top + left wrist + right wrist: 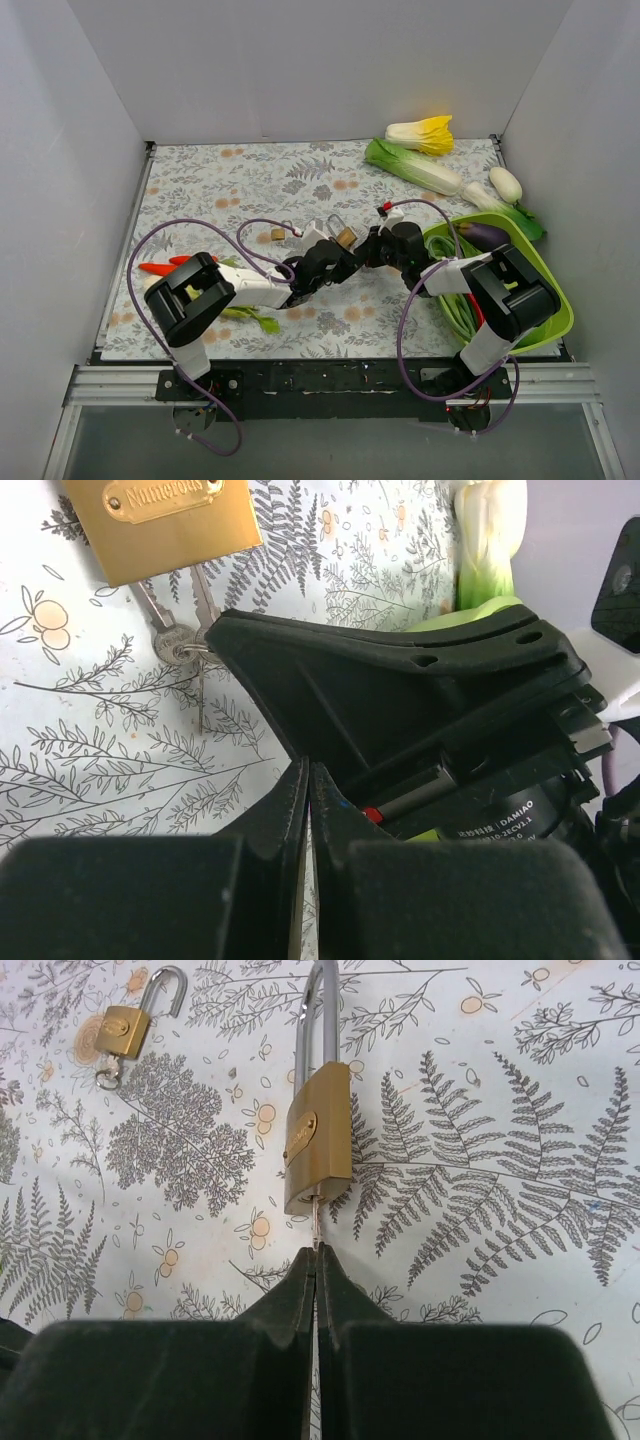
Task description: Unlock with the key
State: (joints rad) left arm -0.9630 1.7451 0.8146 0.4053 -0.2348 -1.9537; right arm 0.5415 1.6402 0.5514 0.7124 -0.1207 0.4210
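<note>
The brass padlock with a long silver shackle lies on the floral mat. My right gripper is shut on the key, whose thin blade runs into the padlock's bottom end. In the left wrist view the padlock is at the top, with the silver keys and their ring just below it, at the tip of the right gripper's black finger. My left gripper is shut with nothing seen between its jaws, a little short of the keys. In the top view both grippers meet by the padlock.
A smaller brass padlock with its shackle swung open lies to the far left. A green bowl with an eggplant stands at the right. Toy vegetables lie at the back right, and a carrot at the left.
</note>
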